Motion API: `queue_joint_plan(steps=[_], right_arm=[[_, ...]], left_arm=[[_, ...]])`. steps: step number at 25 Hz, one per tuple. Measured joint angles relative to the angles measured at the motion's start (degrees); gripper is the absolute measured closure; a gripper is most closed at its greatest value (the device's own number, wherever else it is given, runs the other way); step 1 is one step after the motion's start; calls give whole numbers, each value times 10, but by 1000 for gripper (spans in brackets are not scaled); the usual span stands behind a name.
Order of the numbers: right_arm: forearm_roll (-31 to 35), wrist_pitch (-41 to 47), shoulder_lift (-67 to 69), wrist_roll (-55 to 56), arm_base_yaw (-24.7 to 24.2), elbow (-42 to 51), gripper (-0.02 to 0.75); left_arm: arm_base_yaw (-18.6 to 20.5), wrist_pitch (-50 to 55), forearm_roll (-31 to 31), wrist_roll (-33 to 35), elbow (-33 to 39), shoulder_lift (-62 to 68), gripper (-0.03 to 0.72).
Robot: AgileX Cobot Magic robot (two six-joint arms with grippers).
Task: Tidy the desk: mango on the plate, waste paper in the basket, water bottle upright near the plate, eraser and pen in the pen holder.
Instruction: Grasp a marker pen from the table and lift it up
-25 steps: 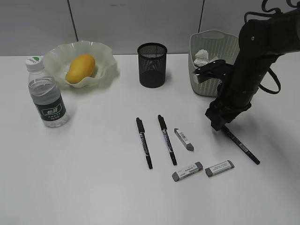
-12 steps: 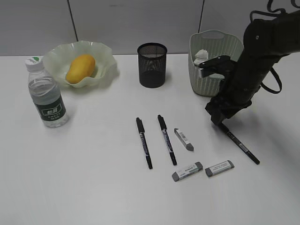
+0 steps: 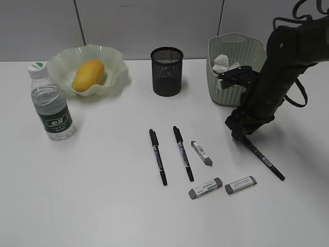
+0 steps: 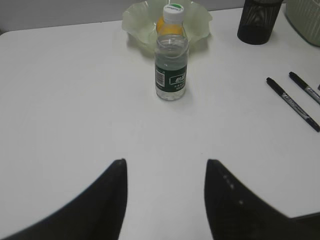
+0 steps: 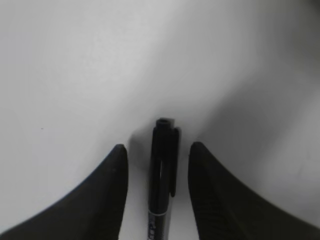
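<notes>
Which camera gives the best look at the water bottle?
The left wrist view: the water bottle stands upright mid-frame, with cap, label and barcode clear, in front of the plate. The exterior view shows the whole bottle too, but smaller at the left edge. The right wrist view shows none of it, only a pen between the jaws.

- The right arm (image 3: 280, 77) is reached down from the upper right of the exterior view, its wrist bent steeply toward the desk.
- The right gripper (image 5: 157, 180) is held low with its jaws parted, one on each side of a black pen (image 5: 162, 175); contact cannot be made out.
- The left gripper (image 4: 165, 197) is held above the desk, jaws apart and nothing between them.
</notes>
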Motion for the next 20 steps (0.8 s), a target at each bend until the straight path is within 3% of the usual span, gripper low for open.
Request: queue_joint_plan(steps=[8, 13, 20], right_arm=[[3, 0, 12, 0, 0, 0, 442], [4, 0, 14, 0, 0, -1, 587], [6, 2, -8, 15, 1, 0, 594]], left_arm=[[0, 0, 0, 0, 0, 0, 312], [0, 0, 0, 0, 0, 0, 315], [0, 0, 0, 0, 0, 0, 323]])
